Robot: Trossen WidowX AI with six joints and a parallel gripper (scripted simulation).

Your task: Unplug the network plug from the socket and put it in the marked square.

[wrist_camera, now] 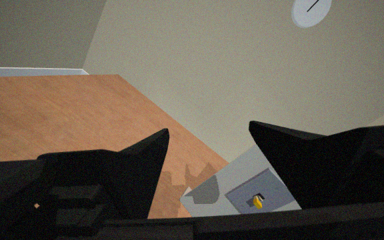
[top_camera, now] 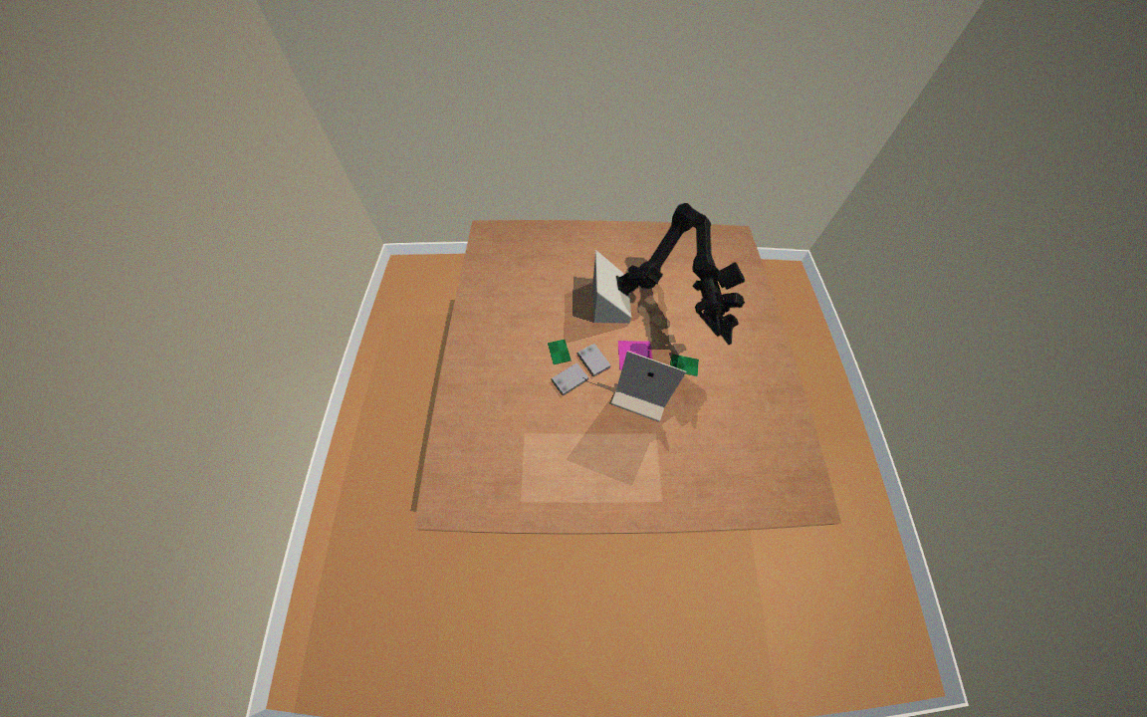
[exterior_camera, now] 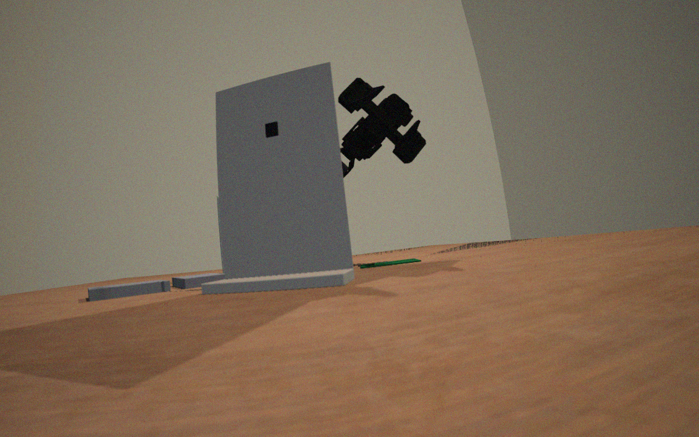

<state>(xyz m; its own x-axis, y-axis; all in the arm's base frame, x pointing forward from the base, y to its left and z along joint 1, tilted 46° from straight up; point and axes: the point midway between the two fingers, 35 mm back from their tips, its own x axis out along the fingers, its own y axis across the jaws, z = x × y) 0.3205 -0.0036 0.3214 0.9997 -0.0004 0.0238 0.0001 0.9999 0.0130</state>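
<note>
Plug (wrist_camera: 257,201) work has not begun, by my judgement. Nearest in the wrist view, the gripper (wrist_camera: 209,133) hangs with its fingers spread wide and nothing between them. Beyond them the yellow plug sits in its socket on the upright panel (wrist_camera: 262,191), well apart from the fingertips (the thin tab is too small to make out). From the top view the panel (top_camera: 649,381) stands just beside a magenta square (top_camera: 632,350). Pressing the tab, pulling out, placing and withdrawing are all left.
</note>
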